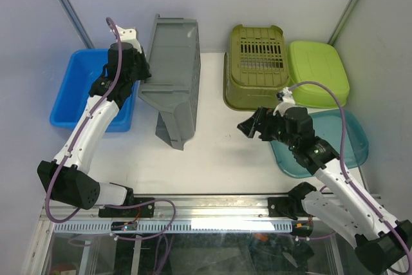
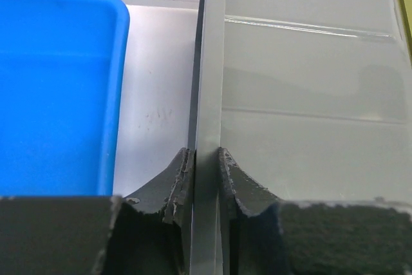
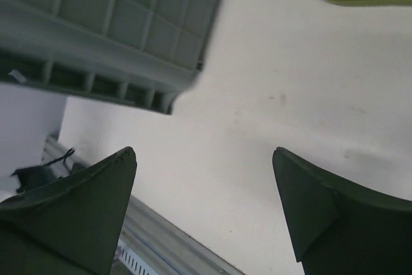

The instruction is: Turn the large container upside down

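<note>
The large container [image 1: 172, 75], a grey plastic crate, stands tilted on its side in the middle of the table, its ribbed underside facing right. My left gripper [image 1: 143, 72] is at its left upper rim. In the left wrist view the left gripper [image 2: 205, 152] is shut on the container's thin rim [image 2: 207, 62], one finger on each side, with the grey wall [image 2: 309, 94] to the right. My right gripper [image 1: 248, 127] hovers open to the right of the container, apart from it. In the right wrist view the right gripper [image 3: 203, 152] holds nothing, and the container's ribbed corner [image 3: 96, 17] shows at upper left.
A blue bin [image 1: 87, 91] sits left of the container, close beside my left arm, also as the blue bin [image 2: 51, 88]. An olive slotted basket [image 1: 257, 66], a light green lid [image 1: 318, 72] and a teal lid [image 1: 335, 140] lie at the right. A metal rail [image 1: 206, 214] runs along the front.
</note>
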Robot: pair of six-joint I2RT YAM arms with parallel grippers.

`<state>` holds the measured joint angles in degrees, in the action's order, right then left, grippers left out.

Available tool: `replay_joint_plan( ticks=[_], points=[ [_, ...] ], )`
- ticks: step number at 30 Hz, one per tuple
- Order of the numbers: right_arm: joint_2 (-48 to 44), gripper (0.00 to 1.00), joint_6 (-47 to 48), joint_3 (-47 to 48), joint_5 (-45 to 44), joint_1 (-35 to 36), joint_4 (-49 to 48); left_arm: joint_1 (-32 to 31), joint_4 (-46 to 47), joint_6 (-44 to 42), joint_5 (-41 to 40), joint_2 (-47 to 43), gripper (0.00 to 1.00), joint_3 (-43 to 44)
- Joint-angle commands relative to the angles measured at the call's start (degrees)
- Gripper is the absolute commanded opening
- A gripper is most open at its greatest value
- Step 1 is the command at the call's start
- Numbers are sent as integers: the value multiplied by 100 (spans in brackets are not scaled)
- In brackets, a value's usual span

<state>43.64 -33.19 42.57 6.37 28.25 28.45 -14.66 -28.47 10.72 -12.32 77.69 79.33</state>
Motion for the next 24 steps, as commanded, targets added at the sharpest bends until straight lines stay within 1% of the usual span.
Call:
replay_joint_plan(
  ticks=[1,3,5,8,11,13,17,20,24],
  points=[
    [-274,88,314,-760,1192,749,-3093,40,-88,-139,-120,21,13,42],
    [-179,85,632,-1095,969,1282,-4230,34,-89,-67,-2,26,12,22],
    [215,83,1138,-1169,495,1912,-5072,40,-104,-4,60,45,10,6],
    [1352,83,2036,-951,-189,3024,-5897,38,-160,76,97,70,7,5],
    [2315,87,2873,-949,-492,3718,-7343,40,-269,156,183,97,2,17],
    [2948,88,3049,-897,-598,3866,-8071,35,-353,210,251,103,0,36],
    [3970,85,3167,-635,-679,3931,-8914,41,-488,243,350,77,0,41],
    [4485,83,3267,-567,-909,3934,-9419,41,-611,219,404,57,0,71],
    [5020,83,3511,-414,-1025,3934,-9836,37,-715,173,396,2,0,76]
  ],
)
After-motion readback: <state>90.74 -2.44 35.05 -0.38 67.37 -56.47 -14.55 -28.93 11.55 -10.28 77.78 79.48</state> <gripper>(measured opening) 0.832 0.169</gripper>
